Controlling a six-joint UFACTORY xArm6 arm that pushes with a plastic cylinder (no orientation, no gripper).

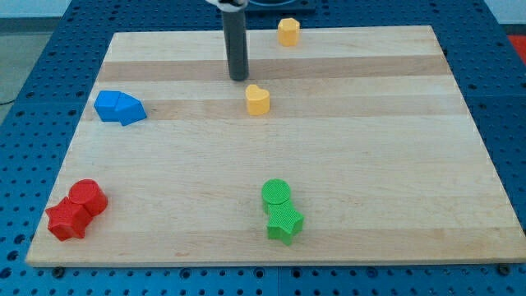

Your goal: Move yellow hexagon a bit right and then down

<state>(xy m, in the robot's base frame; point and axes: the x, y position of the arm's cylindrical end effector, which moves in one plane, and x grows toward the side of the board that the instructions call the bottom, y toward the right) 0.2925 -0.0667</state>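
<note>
Two yellow blocks up: yellow hexagon (288,31) at board's (370,164) twelve o'clock edge, yellow heart (257,99) nearer. My tip (238,78), no gripper, touching nothing, sits at heart's eleven o'clock, hexagon's seven.

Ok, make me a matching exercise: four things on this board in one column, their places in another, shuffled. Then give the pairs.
1. yellow hexagon
2. blue blocks
3. red blocks
4. my tip

A. view's bottom left corner
B. just up-left of the yellow heart
C. view's top edge, right of the rod
D. view's left side, mid-height

Pairs: 1-C, 2-D, 3-A, 4-B
</note>
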